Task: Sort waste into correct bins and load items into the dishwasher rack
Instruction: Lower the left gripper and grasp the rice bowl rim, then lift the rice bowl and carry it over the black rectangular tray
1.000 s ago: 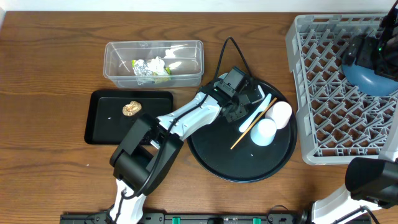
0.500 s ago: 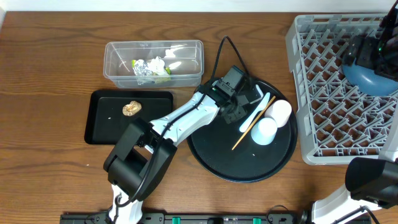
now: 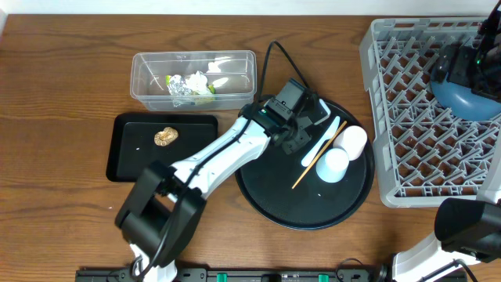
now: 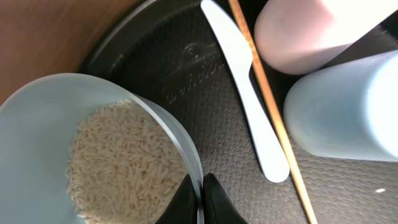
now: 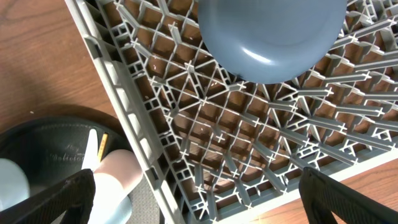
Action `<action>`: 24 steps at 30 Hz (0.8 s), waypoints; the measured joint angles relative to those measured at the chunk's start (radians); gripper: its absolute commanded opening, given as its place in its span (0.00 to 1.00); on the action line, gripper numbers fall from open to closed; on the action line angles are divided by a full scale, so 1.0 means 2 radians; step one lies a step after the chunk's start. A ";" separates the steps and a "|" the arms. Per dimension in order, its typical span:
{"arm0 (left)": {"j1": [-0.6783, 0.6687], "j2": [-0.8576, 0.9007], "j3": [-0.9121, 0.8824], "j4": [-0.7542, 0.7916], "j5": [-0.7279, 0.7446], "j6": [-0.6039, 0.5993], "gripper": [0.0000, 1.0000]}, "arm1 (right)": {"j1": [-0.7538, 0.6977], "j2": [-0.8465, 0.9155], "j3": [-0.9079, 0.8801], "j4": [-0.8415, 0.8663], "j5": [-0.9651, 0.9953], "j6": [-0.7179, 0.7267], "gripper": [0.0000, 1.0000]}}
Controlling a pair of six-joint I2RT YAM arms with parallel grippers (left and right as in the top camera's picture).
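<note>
Emptying the bowl [image 4: 43, 143] is the step in hand. The left jaws are clamped on its rim, at the round tray's [image 4: 205, 118] 11 o'clock. It is pale blue and thin-walled, with loose white rice [image 4: 124, 162] banked inside. Next, I judge, it should travel level toward the clear bin at 10 o'clock, then tip slowly. The right jaws stand apart, empty, over the rack [image 5: 249, 143].

Top-down overhead, near right-wrist, shared rack [image 3: 415, 141]
</note>
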 measured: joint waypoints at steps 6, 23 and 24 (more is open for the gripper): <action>0.000 -0.020 0.000 -0.042 0.000 -0.003 0.06 | 0.000 0.000 0.000 0.000 0.000 0.000 0.99; 0.060 -0.114 0.000 -0.099 0.026 -0.089 0.06 | 0.000 0.000 0.000 0.000 0.000 0.000 0.99; 0.066 -0.120 0.000 -0.106 0.029 -0.093 0.06 | 0.000 0.000 0.000 0.000 0.000 0.000 0.99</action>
